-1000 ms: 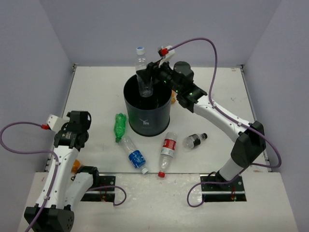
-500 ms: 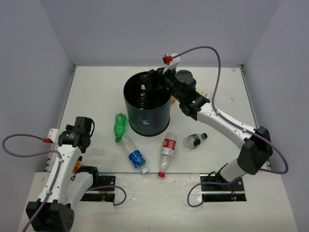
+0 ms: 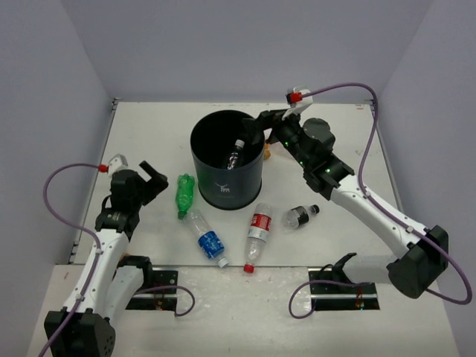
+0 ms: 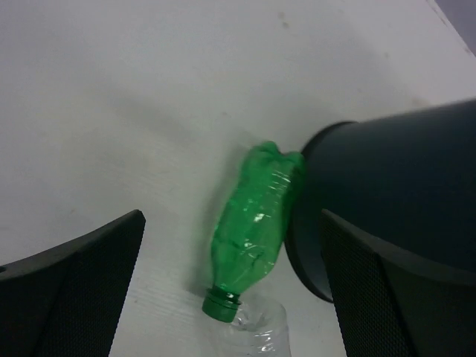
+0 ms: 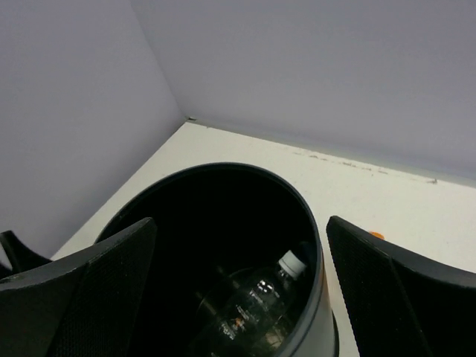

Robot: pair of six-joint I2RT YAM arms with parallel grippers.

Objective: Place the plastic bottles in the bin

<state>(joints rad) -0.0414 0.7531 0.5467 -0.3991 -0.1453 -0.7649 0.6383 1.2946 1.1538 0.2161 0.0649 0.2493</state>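
The dark bin (image 3: pixel 223 186) stands mid-table, and a clear bottle (image 3: pixel 235 154) with a white cap leans inside it (image 5: pixel 260 305). My right gripper (image 3: pixel 253 136) hovers open over the bin's right rim (image 5: pixel 223 175) and holds nothing (image 5: pixel 238 297). A green bottle (image 3: pixel 184 192) lies against the bin's left side (image 4: pixel 256 223). My left gripper (image 3: pixel 158 180) is open just left of it, apart from it (image 4: pixel 234 290). In front of the bin lie a blue-labelled bottle (image 3: pixel 207 238), a red-labelled bottle (image 3: pixel 258 230) and a dark bottle with a black cap (image 3: pixel 300 216).
A small orange object (image 3: pixel 266 154) peeks out behind the bin's right side (image 5: pixel 375 235). The bin's wall (image 4: pixel 387 193) fills the right of the left wrist view. Grey walls close in the table at the back and sides.
My right gripper has opened and dropped the clear bottle into the bin, then drawn back to the right. My left arm has swung up toward the green bottle.
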